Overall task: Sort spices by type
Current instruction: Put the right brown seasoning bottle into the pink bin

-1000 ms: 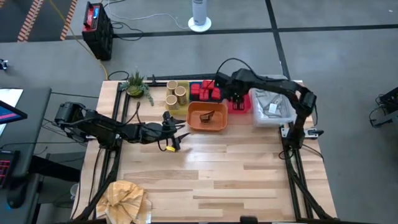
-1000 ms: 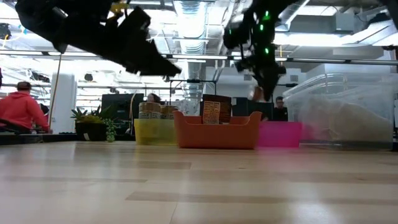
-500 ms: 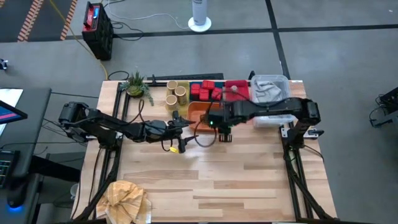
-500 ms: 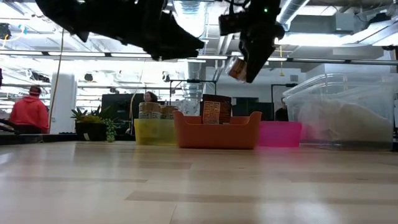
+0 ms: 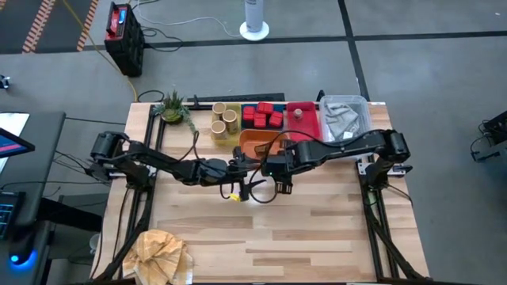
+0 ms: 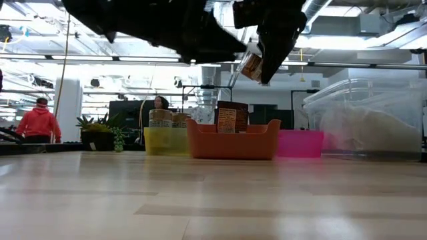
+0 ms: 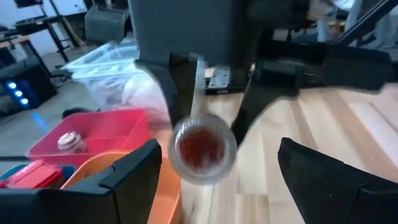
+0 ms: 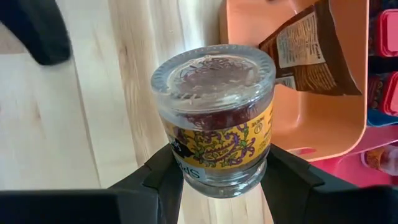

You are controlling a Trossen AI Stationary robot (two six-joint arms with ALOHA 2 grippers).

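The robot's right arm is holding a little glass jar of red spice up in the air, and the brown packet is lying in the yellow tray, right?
Almost. The right gripper does hold the small clear glass jar of red spice up in the air, but the brown packet lies in the orange tray, not the yellow one. The right wrist view shows this.

Both arms are stretched well above the desk (image 5: pixel 317 229) and meet just in front of the orange tray (image 5: pixel 252 141). The right tool (image 5: pixel 279 168) is clamped on a small clear jar (image 8: pixel 214 118), held raised above the desk. The left tool (image 5: pixel 242 165) is spread wide, its fingers (image 7: pixel 134 171) flanking that jar.
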